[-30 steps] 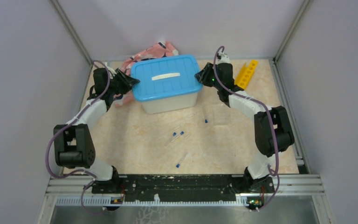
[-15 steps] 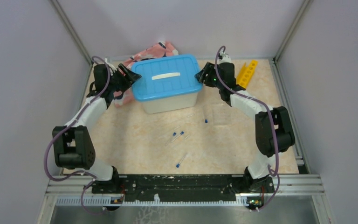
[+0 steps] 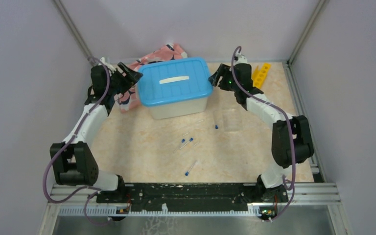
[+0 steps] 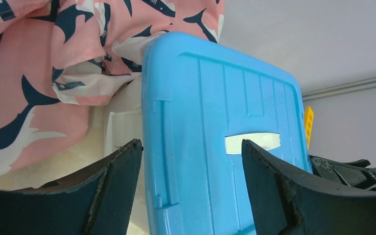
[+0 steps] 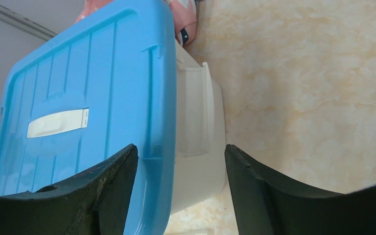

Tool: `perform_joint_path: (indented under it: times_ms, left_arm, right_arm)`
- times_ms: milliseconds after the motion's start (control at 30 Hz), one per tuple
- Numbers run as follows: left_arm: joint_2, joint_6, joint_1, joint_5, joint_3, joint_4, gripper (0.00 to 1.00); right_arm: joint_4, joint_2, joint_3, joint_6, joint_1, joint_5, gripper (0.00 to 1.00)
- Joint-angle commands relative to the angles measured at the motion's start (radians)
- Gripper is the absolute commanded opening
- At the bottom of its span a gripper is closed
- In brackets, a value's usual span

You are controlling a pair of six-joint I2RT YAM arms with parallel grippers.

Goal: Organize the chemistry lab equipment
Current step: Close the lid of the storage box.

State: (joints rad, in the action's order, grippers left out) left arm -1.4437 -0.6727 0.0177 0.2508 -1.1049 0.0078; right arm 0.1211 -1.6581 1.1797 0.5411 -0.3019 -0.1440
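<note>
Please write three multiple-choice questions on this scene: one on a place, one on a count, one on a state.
1. Where does the yellow rack lie? A. near left B. far right C. centre
2. How many blue-capped tubes lie in front of the bin? A. two B. four C. seven
3. How are the left gripper and the right gripper? A. both open B. both shut C. one shut on a tube
Answers: B, it lies by the back right corner; B, four blue caps show; A, each wrist view shows spread fingers.
</note>
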Motion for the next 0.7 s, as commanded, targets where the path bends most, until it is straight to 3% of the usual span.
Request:
perform_joint_path:
  times_ms: [0,167,367,667]
  left_arm:
    - [0.028,0.033,-0.012,-0.018,-0.012,-0.003,0.81]
    - [0.018,0.025,-0.087,0.070,0.034,0.049,0.89]
    - [-0.050,0.002,-0.145,0.257,0.067,0.149,0.93]
    - [-0.145,-0.040,-0.167,0.405,0.096,0.296,0.99]
  right_arm:
    - [0.004,0.060,0.055,-0.021,0.020,-0.004,0.66]
    - [0.022,0.033,0.062,-0.017,0.041,-0.059,0.77]
    - [0.119,-0.021,0.062,0.036,0.081,-0.196,0.79]
    - [0.173,-0.113,0.100,0.081,0.093,-0.318,0.81]
